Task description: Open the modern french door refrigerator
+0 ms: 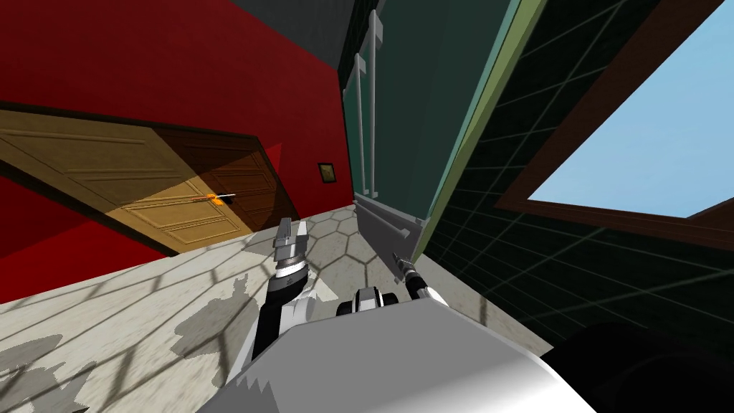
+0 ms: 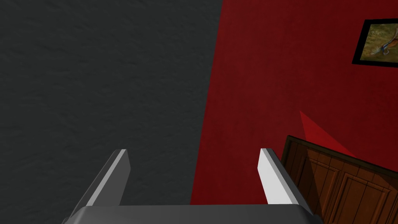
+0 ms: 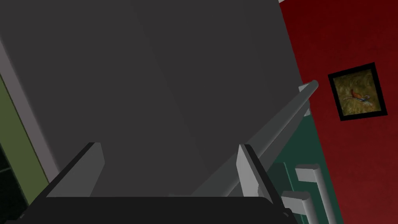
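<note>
Fingers (image 3: 247, 171) of the right gripper (image 3: 169, 146) stand wide apart and hold nothing. Right in front of them is a flat grey panel (image 3: 163, 77), the low drawer at the bottom edge of the fridge (image 1: 405, 107). A long grey bar (image 3: 274, 126) runs just beside one finger, and its lower end shows between the two. Past the bar are the dark green doors, with tall grey door handles (image 1: 370, 107) near their middle edge. The left gripper (image 1: 292, 233) hangs off to the side over the floor (image 1: 143, 315), fingers open too. I think this is the reaching step, as nothing is grabbed yet. Next the hand should get a door handle between the fingers, squeeze it and pull.
</note>
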You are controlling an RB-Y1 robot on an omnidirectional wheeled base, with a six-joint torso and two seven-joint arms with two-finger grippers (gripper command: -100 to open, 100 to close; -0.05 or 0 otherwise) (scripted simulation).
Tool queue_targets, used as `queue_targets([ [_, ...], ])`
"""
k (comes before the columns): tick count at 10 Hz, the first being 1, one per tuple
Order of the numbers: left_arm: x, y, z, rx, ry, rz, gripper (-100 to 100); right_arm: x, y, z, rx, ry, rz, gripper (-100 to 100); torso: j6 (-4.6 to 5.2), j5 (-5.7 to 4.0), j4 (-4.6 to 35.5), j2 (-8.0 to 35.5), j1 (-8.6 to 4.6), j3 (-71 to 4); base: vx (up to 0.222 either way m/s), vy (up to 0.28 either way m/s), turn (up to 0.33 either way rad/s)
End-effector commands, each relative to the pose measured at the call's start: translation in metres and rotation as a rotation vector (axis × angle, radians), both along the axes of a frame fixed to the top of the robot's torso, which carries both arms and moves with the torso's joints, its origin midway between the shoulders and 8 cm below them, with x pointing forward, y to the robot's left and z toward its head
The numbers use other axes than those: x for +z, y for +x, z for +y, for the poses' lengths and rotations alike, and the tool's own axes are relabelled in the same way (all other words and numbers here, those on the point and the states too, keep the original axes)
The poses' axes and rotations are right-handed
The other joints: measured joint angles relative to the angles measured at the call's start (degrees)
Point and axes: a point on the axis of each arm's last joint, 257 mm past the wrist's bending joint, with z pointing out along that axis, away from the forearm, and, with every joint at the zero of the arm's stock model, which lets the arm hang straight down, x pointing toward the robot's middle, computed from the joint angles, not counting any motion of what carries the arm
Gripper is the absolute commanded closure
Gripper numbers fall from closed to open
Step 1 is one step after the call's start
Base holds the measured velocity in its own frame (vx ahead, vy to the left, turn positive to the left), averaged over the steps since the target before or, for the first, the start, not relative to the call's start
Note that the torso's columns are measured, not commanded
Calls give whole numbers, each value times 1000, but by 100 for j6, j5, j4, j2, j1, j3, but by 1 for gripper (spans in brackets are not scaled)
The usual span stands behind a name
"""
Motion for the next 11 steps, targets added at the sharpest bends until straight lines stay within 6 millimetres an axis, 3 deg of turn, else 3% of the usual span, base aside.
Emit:
queue_targets([
  [1,0,0,0,0,0,0,0,-22,-9,-8,-16,-87,61,-100,0,1,-1,-4,3,-2,-26,-15,111],
  [3,0,0,0,0,0,0,0,-20,-9,-12,-15,-137,61,-100,0,0,0,-1,0,-1,-17,-15,36],
  [4,0,0,0,0,0,0,0,-37,-16,-18,-26,-189,108,-100,0,1,-1,-5,3,-3,-18,-18,88],
  [6,0,0,0,0,0,0,0,-34,-16,-23,-28,-239,107,-100,-1,0,0,-1,0,-1,-17,-14,43],
  [7,0,0,0,0,0,0,0,-49,-24,-31,-43,-290,151,-100,0,1,-1,-3,4,-2,-19,-21,146],
  [9,0,0,0,0,0,0,0,-44,-23,-35,-40,-342,145,-100,1,0,-1,-2,0,-1,-13,-15,24],
  [10,0,0,0,0,0,0,0,-56,-30,-42,-51,-395,183,-100,0,1,-1,-4,4,-3,-20,-22,117],
  [11,0,0,0,0,0,0,0,-54,-30,-45,-58,-419,183,-100,-3,0,-1,0,0,-1,-24,-27,80],
])
